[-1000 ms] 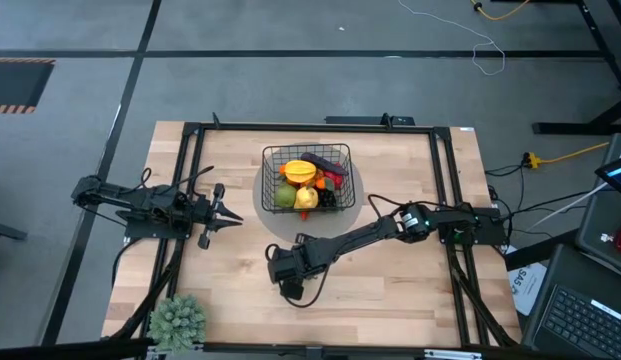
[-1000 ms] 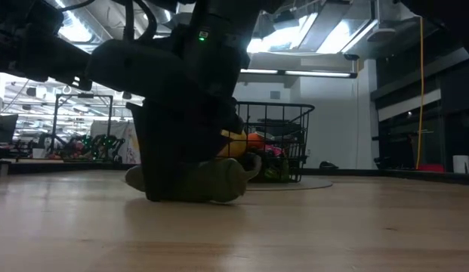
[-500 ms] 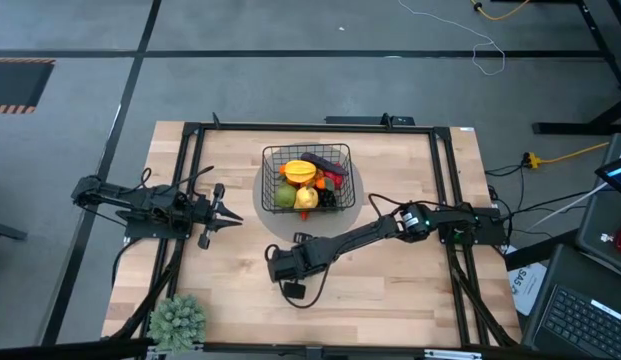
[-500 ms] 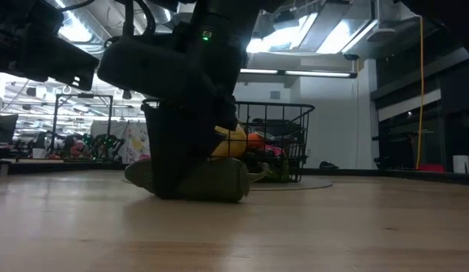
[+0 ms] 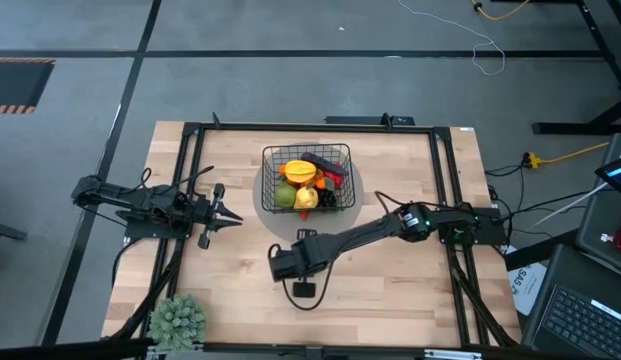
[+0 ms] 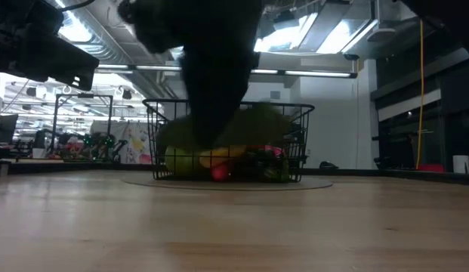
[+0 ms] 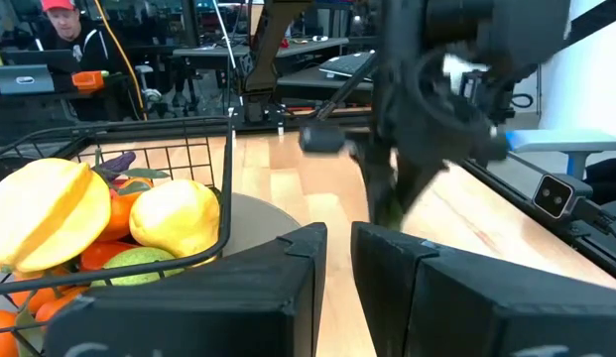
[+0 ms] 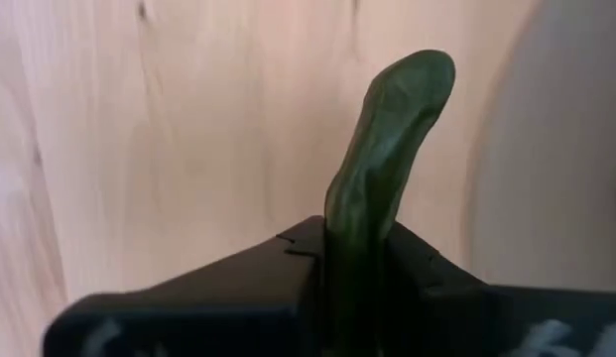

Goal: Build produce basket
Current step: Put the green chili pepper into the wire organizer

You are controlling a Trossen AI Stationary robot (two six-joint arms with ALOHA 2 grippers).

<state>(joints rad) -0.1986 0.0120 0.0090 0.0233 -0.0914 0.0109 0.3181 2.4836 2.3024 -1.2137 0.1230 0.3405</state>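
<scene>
The black wire basket (image 5: 306, 178) stands on a round grey mat at the table's far middle. It holds produce: yellow pieces, tangerines, a green apple and something red. My right gripper (image 5: 288, 262) hovers over the table's middle, nearer than the basket, shut on a green cucumber (image 8: 387, 139). In the low view the cucumber (image 6: 249, 125) is a green blur in front of the basket. My left gripper (image 5: 230, 215) waits shut at the table's left, pointing toward the basket. My right gripper pinches the cucumber between its two fingers; the stretch next to them (image 8: 352, 213) shows, and one end (image 8: 417, 74) juts out past them. The fingers come from above. The cucumber is lifted clear of the table, about level with the basket's rim.
A spiky pale-green potted plant (image 5: 177, 320) stands at the near left corner. A black frame (image 5: 190, 140) runs around the tabletop. Bare wood (image 5: 390, 290) lies near and right of my right gripper. A person sits in the room behind (image 7: 60, 25).
My right gripper has taken hold of the cucumber, which lay on the table in front of the basket, and has gone up with it. The cucumber now hangs clear of the wood, at the height of the basket's wall.
</scene>
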